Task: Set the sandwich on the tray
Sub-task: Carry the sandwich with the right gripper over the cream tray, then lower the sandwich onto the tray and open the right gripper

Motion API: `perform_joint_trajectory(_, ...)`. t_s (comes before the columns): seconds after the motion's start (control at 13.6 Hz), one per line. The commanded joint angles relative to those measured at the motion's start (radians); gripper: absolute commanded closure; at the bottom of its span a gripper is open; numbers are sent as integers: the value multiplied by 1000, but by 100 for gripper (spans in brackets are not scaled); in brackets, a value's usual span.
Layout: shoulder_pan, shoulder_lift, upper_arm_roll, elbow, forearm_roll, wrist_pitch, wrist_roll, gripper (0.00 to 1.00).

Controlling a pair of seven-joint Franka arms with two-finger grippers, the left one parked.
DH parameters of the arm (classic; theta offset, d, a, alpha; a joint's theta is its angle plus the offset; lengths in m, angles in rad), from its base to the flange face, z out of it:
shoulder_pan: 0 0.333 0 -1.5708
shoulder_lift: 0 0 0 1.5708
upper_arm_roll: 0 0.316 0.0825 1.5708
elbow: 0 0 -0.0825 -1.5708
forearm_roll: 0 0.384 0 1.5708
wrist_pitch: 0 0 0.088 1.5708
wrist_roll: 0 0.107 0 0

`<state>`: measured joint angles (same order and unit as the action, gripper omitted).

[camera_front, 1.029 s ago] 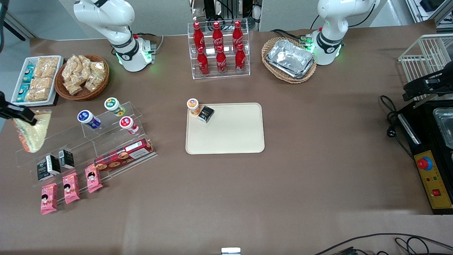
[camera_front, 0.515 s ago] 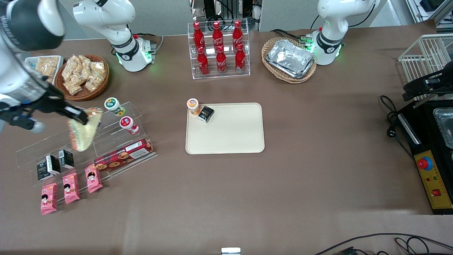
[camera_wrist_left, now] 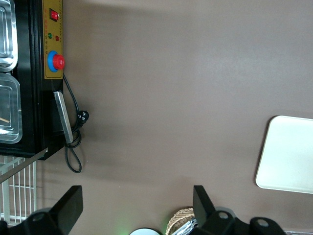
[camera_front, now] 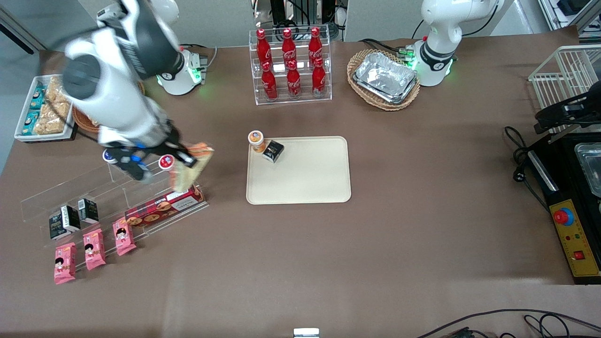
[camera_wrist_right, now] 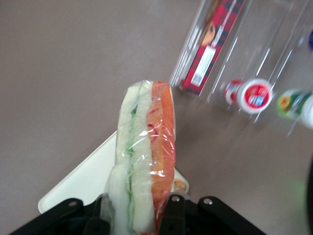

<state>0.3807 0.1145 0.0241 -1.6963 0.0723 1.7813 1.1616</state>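
The gripper (camera_front: 188,160) has swung in from the working arm's end of the table, carrying the sandwich (camera_front: 190,166) with it. A second ago both hung at the table's edge; half a second ago they were over the acrylic rack (camera_front: 117,188). Now they hang above the rack's end nearest the tray (camera_front: 300,188), just above the biscuit box (camera_front: 164,206). The arm now hides the wicker snack basket.

white coca-cola script on the red bottles (camera_front: 289,63) in the clear rack; other labels unreadable
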Motion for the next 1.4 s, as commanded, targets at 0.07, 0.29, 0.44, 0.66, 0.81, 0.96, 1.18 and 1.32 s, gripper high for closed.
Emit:
perform_joint_trajectory(0.07, 130, 187, -10, 93, -17, 94, 361, 100)
perform_joint_trajectory(0.29, 168, 258, -9, 95, -8, 208, 556, 100)
perform_joint_trajectory(0.44, 190, 295, -9, 95, -6, 286, 695, 100)
perform_joint_trajectory(0.66, 236, 379, -10, 105, -8, 365, 850, 100)
perform_joint_trajectory(0.81, 273, 421, -9, 113, -8, 392, 947, 100)
perform_joint_trajectory(0.96, 316, 467, -10, 115, -11, 449, 1045, 100)
perform_joint_trajectory(1.18, 368, 533, -13, 145, -19, 490, 1125, 100)
perform_joint_trajectory(1.32, 383, 562, -16, 165, -35, 492, 1155, 100)
